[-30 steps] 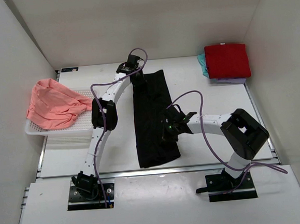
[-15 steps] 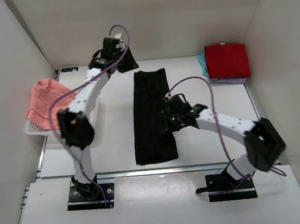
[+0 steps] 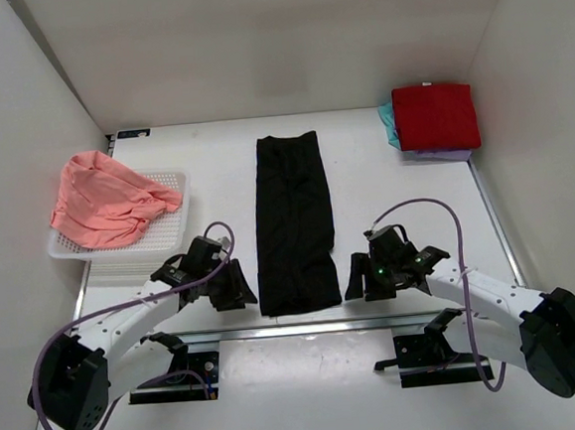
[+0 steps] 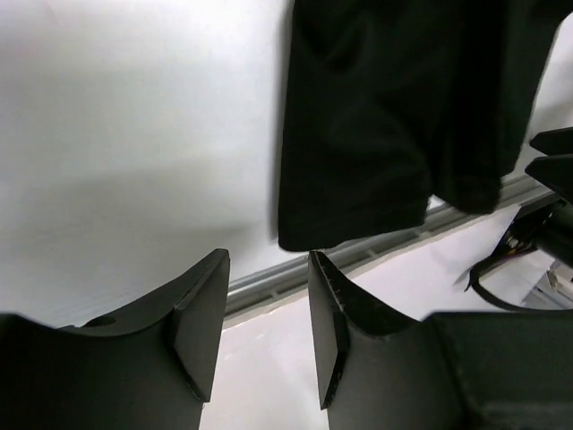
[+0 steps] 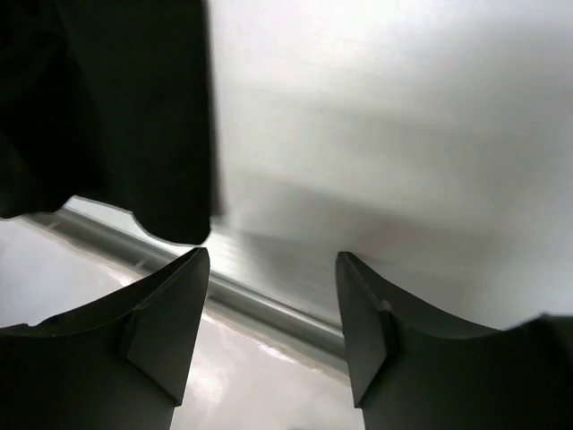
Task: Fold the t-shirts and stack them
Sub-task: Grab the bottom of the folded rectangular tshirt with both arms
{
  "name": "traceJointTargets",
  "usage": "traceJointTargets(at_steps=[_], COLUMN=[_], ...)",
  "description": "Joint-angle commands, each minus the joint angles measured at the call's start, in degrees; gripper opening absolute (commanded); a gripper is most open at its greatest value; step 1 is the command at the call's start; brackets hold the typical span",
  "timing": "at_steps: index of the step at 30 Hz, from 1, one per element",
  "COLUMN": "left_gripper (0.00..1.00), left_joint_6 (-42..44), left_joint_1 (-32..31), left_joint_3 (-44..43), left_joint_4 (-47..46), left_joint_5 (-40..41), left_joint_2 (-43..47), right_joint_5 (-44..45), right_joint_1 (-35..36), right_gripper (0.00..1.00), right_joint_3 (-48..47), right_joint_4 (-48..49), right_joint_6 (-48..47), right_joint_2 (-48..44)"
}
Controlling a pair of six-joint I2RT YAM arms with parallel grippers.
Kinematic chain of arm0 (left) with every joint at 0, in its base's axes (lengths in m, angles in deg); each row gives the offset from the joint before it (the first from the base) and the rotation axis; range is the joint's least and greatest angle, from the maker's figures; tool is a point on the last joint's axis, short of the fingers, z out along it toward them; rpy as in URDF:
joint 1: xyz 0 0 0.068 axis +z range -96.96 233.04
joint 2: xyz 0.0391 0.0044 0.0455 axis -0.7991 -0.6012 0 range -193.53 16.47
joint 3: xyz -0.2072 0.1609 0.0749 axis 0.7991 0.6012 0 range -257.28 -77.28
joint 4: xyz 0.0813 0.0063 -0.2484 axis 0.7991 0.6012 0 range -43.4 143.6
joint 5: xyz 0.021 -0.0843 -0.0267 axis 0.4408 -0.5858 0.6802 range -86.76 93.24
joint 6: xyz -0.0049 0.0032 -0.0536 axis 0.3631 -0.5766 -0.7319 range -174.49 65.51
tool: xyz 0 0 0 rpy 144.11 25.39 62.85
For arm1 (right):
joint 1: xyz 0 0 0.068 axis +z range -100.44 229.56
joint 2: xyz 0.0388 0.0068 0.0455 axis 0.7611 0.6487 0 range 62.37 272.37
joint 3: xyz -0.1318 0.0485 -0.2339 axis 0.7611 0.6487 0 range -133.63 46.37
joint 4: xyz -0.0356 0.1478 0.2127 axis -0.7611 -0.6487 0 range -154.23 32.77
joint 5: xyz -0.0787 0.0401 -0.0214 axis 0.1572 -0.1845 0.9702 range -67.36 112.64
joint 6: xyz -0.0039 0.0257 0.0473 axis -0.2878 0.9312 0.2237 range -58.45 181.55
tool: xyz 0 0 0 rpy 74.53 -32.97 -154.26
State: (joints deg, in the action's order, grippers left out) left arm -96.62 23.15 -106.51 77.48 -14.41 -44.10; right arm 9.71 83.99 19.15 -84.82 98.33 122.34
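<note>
Looking from above: the long black cloth t-shirt (image 3: pixel 293 224) lies in a narrow strip mid-worktop (image 3: pixel 396 196). The left tool (image 3: pixel 240 288) and right tool (image 3: pixel 356 279) flank its near hem without touching it.
Left wrist: the left tool (image 4: pixel 267 264) is parted and empty, with the hem corner of the t-shirt (image 4: pixel 376 116) just ahead.
Right wrist: the right tool (image 5: pixel 273 262) is parted and empty. Pinch both corners evenly and lift them together.

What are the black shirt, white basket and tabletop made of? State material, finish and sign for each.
Black shirt: soft matte cloth, probably knit; folds and creases.
White basket: likely rigid plastic; open mesh holding shape.
Tabletop: smooth white hard surface, slight sheen; laminate or painted, unclear.
</note>
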Motion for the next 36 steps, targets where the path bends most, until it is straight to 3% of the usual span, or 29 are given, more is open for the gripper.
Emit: traceJointTargets(at_steps=[1, 9, 16, 18, 19, 20, 21, 22, 23, 30, 33, 36], left_gripper=[0.51, 0.52, 0.51, 0.36, 0.31, 0.21, 0.12, 0.09, 0.0, 0.0, 0.0, 0.0], left_joint_6=[-6.21, -13.77, -10.78, -10.69, -10.34, -10.17, -10.17, -9.9, -9.9, -9.37, -9.46, -8.68], left_joint_1=[-2.53, -3.77, -5.88, -6.23, -6.41, -6.76, -7.02, -7.11, -6.85, -9.22, -9.57, -5.82], left_joint_3=[2.77, 10.69, 8.14, 8.23, 7.79, 7.7, 7.96, 8.23, 8.4, 6.73, 5.86, 3.05], left_joint_4=[-8.28, -17.33, -19.35, -20.5, -20.41, -20.5, -20.41, -20.33, -19.98, -10.76, -8.38, -6.53], left_joint_5=[-1.78, 0.33, 0.6, -0.02, 0.07, -0.02, -0.45, -0.72, -0.72, -3.87, -5.11, -5.91], left_joint_2=[3.27, 5.47, -4.54, -7.26, -7.45, -8.06, -8.07, -7.72, -6.84, -2.18, -0.86, -0.68], right_joint_5=[-2.97, -4.83, -5.44, -6.22, -6.49, -7.19, -7.02, -7.28, -7.29, -10.27, -14.4, -18.7], right_joint_1=[1.16, 3.09, 5.55, 6.08, 6.08, 6.26, 6.17, 6.43, 7.04, 12.93, 10.84, 5.05], right_gripper=[0.57, 0.59, 0.57, 0.49, 0.35, 0.17, 0.04, 0.01, 0.0, 0.0, 0.0, 0.0], right_joint_3=[3.22, 6.3, 3.15, 3.05, 3.31, 3.4, 3.75, 4.1, 4.11, 3.32, 4.19, 2.36], right_joint_4=[5.88, 13.43, 15.38, 15.64, 16.08, 16.6, 16.61, 16.43, 16.08, 5.1, 3.78, 2.11], right_joint_6=[4.79, 7.53, 7.34, 6.73, 6.56, 6.64, 6.21, 6.2, 5.77, 6.55, 6.64, 3.06], right_joint_2=[-1.87, 1.55, 7.97, 9.73, 9.91, 10.52, 10.26, 10.0, 9.56, 2.71, -0.54, -0.29])
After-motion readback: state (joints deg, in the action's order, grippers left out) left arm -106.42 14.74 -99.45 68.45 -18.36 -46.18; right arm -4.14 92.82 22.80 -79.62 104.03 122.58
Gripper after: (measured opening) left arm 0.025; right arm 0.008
